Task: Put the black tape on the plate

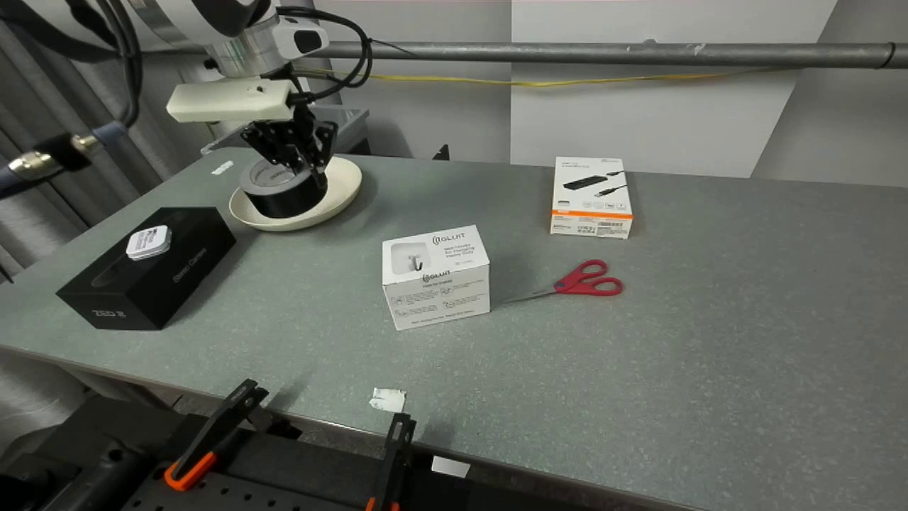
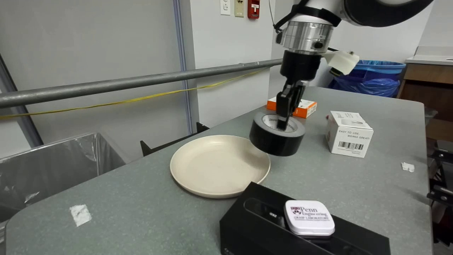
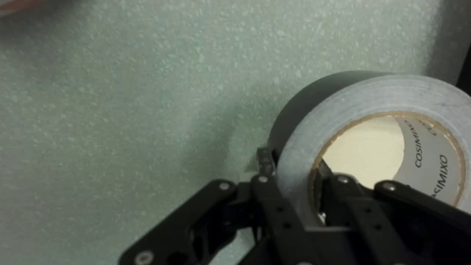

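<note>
The black tape (image 1: pixel 287 199) is a black roll with a grey top face and a hollow centre. My gripper (image 1: pixel 310 172) is shut on the wall of the roll, one finger inside the hole and one outside, as the wrist view (image 3: pixel 293 163) shows. The cream plate (image 2: pixel 216 166) lies on the table. In an exterior view the tape (image 2: pixel 276 141) is held up at the plate's rim, apart from the table. In the wrist view part of the plate (image 3: pixel 368 147) shows through the hole of the tape (image 3: pixel 371 94).
A black box (image 1: pixel 152 266) with a small white tin (image 1: pixel 149 242) on it stands close to the plate. A white box (image 1: pixel 436 277), red scissors (image 1: pixel 585 278) and a white-and-orange box (image 1: pixel 592 197) lie further along the table. A lined bin (image 2: pixel 63 166) stands beyond the table edge.
</note>
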You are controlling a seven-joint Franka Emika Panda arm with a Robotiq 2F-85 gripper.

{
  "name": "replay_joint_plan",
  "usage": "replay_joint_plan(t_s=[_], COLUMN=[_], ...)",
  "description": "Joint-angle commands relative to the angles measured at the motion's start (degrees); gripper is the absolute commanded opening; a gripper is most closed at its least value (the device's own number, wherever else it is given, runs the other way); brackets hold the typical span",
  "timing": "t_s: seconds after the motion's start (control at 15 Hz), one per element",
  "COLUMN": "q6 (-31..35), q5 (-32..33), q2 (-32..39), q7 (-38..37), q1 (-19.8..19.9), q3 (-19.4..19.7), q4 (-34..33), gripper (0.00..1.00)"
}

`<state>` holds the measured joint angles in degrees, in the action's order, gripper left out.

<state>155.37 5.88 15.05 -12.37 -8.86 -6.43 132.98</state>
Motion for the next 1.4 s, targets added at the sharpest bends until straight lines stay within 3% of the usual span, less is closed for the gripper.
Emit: replay_joint_plan(t_s=[0.0, 0.4, 0.67, 0.73, 0.87, 1.2, 1.33], q6=[1.46, 0.96, 0.65, 0.22, 0.76, 1.34, 1.59], q5=[-1.25, -3.25, -4.55, -5.18, -6.01, -8.25, -9.02], q2=[7.43, 18.91, 23.07, 23.15, 22.61, 20.26, 19.2], q7=[-1.24, -2.69, -2.78, -2.21, -1.79, -1.26, -1.61], q1=[-1.6, -3.76, -4.48, -4.07, -3.91, -2.88, -2.96], q3=[0.55, 1.01, 1.12, 0.53, 0.16, -0.81, -0.47], q4=[-9.63, -21.61, -25.84, -26.14, -25.89, -26.08, -25.78], gripper=[0.06, 0.06, 0.06, 0.51, 0.58, 0.97, 1.0])
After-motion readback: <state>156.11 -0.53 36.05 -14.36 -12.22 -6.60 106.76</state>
